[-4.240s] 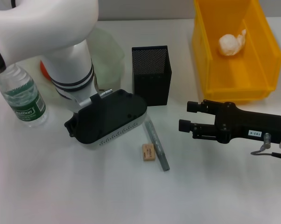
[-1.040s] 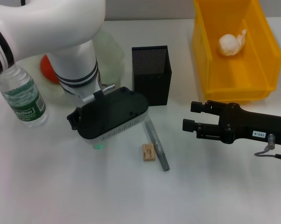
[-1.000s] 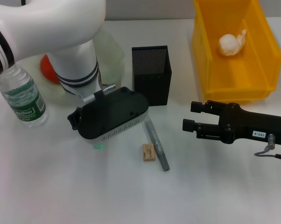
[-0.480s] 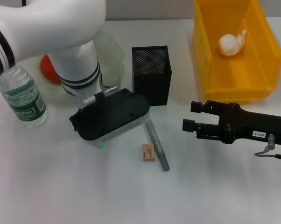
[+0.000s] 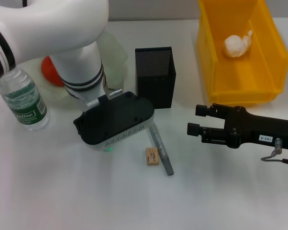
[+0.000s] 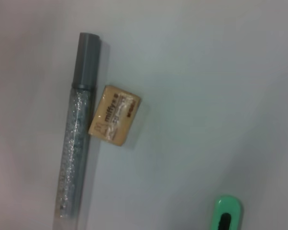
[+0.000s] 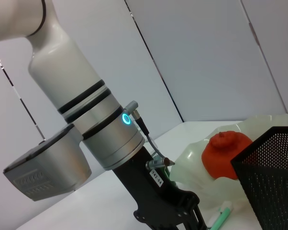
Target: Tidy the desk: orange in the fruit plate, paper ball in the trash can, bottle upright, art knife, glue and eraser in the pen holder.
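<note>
Here the eraser, a small tan block with a brown printed mark, is seen lying flat on the white table, just beside a grey glitter-filled glue stick and touching it along one edge in the left wrist view. The glue stick is laid lengthwise with a grey cap at one end. The left end effector is held above the table just left of and behind the eraser, its black and grey wrist housing hiding the fingers from the head camera, so whether they are open or closed cannot be told. A green-tipped object, probably the art knife, is seen near this end effector on the table. The pen holder, a black mesh cup, is stood upright just behind the glue stick. Farther left, the orange is seen resting in the pale-green fruit plate, and the bottle is stood upright with its green label showing. To the right, the paper ball is lying inside the yellow trash can. The right end effector is held low over the table in front of the trash can, well apart from the eraser, with its fingers spread open and nothing between them.
</note>
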Robot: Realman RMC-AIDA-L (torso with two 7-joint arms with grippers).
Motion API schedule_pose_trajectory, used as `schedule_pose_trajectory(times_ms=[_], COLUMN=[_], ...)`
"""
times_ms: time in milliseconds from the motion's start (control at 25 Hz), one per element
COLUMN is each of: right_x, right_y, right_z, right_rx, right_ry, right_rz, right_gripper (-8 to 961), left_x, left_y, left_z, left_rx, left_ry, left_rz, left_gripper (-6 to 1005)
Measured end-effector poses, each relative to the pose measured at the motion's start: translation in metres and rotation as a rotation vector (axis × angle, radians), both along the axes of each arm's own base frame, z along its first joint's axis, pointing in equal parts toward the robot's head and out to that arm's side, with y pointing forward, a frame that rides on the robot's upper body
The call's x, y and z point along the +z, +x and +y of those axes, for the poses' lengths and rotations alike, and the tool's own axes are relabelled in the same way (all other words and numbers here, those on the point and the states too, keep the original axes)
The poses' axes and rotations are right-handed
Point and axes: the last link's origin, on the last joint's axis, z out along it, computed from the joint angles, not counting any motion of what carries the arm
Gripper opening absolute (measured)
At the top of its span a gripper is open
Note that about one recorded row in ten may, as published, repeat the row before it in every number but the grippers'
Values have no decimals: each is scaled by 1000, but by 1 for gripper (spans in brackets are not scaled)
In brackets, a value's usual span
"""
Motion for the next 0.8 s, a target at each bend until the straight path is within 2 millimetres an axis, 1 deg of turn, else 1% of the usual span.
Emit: schedule_pose_trajectory(times_ms=[200, 400, 800], right_x=[0, 0, 0], right_y=[0, 0, 0], right_z=[0, 0, 0], right_rx=[0, 0, 0], right_ry=[-1, -2, 0], right_rz=[0, 0, 0], right_gripper=[788, 788, 787], left_x=[-1, -2, -3], left_y=[-1, -1, -3], left_z=[0, 0, 1], left_rx=[1, 1, 12], left_ry=[-6, -10, -12], left_rz=[-8, -13, -23], left_gripper=[302, 262, 263])
